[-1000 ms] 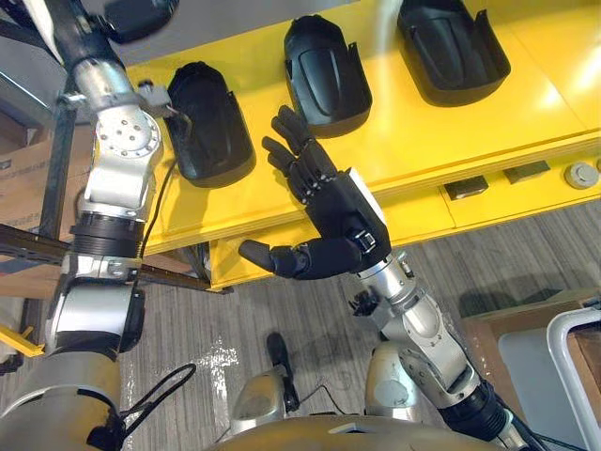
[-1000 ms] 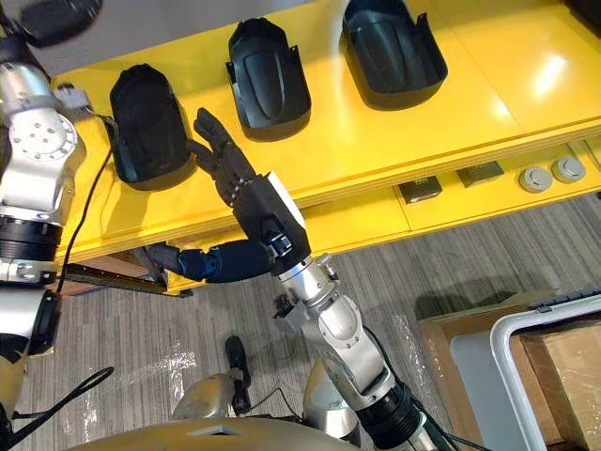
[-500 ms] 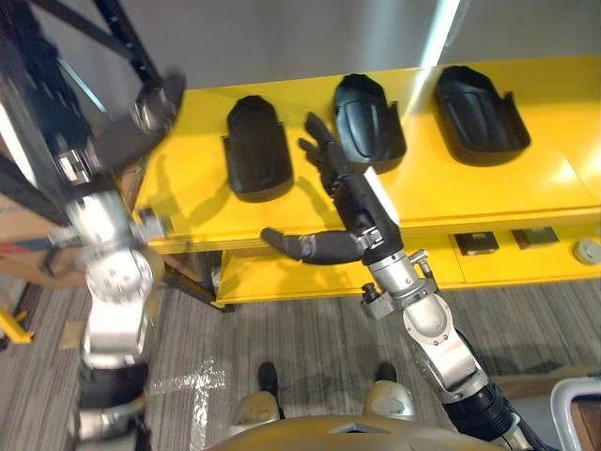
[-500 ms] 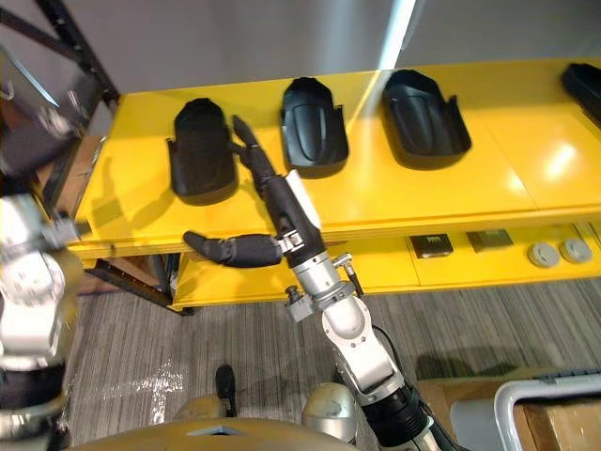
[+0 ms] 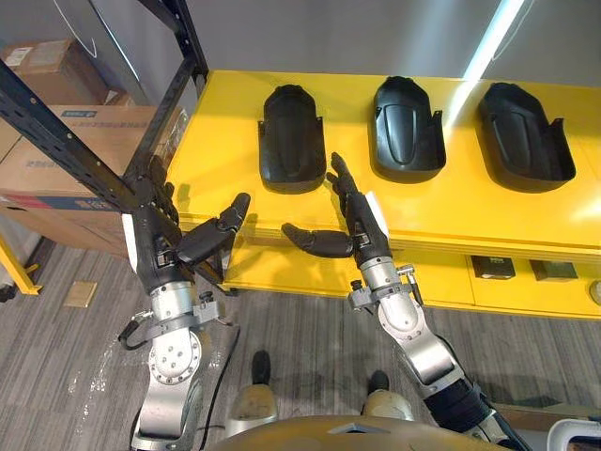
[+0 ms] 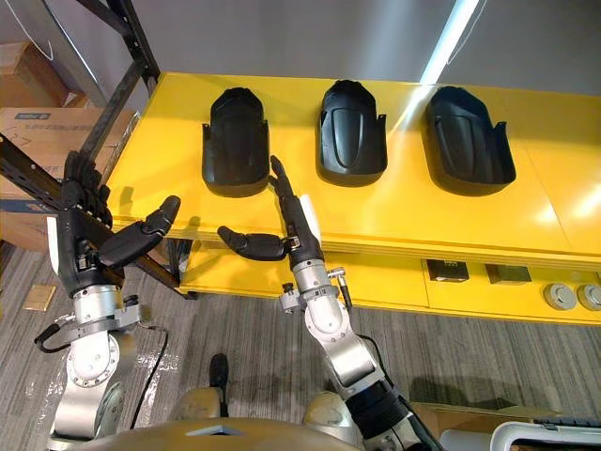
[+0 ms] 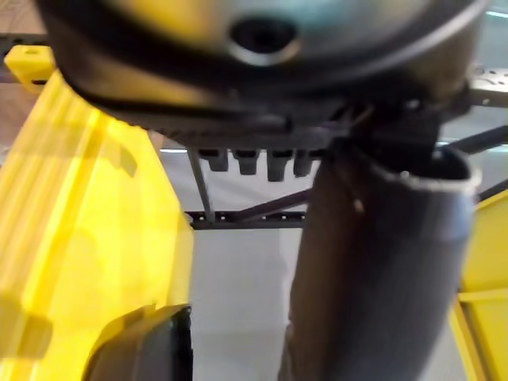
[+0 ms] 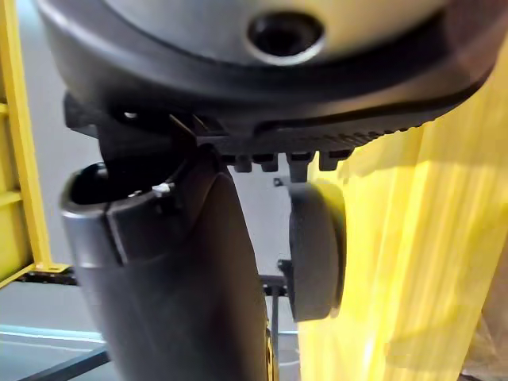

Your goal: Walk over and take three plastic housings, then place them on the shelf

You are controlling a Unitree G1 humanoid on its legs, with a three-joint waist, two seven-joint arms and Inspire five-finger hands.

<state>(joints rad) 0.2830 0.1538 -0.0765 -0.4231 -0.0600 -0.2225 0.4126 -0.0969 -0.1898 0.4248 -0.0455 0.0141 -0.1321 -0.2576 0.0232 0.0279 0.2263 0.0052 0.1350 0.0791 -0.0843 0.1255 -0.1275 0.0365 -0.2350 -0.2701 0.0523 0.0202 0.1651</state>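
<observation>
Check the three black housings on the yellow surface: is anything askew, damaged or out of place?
Nothing stands out. The left housing, middle housing and right housing lie apart in a row on the yellow surface, roughly parallel, none visibly damaged. The left hand and right hand are open, empty.

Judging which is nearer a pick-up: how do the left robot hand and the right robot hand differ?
The right robot hand stretches over the yellow table's front edge, fingertips close to the leftmost plastic housing; the left robot hand is at the table's left front corner, beside the black rack. The right hand's thumb points toward the robot's left, the left hand's toward its right. Both are open, holding nothing.
</observation>
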